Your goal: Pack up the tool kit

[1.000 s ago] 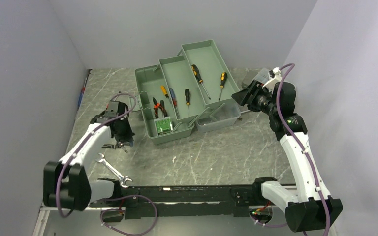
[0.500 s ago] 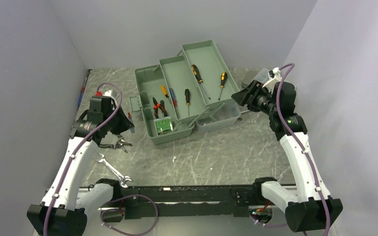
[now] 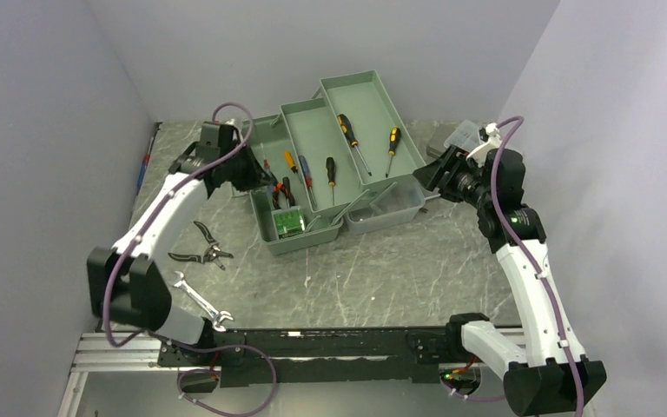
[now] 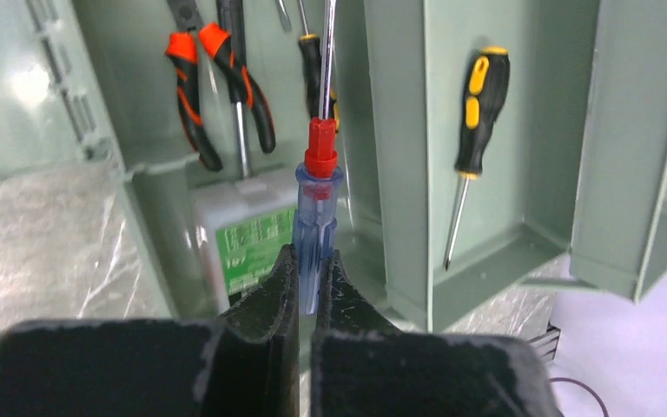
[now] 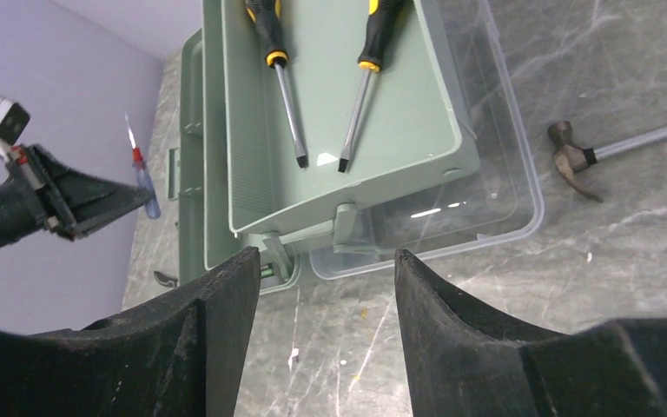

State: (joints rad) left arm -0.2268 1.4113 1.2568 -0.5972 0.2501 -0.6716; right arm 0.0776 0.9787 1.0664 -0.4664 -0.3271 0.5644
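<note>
**Screwdriver over the open box, packing part done**

The sage-green toolbox [image 3: 308, 130] stands open at the upper middle of the overhead view, its trays folded out in steps. Some tools are already in. Two black-and-yellow screwdrivers [image 5: 360, 87] lie in the top tray, another sits one tray down, and orange-handled pliers [image 4: 217, 78] lie in the bottom compartment beside a small green-labelled case [image 4: 247, 243].

By my reading a good deal is left. A pair of pliers [image 3: 200, 254] and a wrench [image 3: 198, 300] lie on the table at lower left, well apart from the box. A hammer [image 5: 573, 156] lies on the table at the right of the right wrist view. The trays are not folded in.

The left gripper [image 4: 308, 265] is clamped on the clear blue handle of a red-collared screwdriver [image 4: 317, 208]. The shaft points up the frame, over the bottom compartment — above it, not yet set down. The right gripper [image 5: 326, 261] stands partly open and holds nothing, hovering near the box's right end.
</note>
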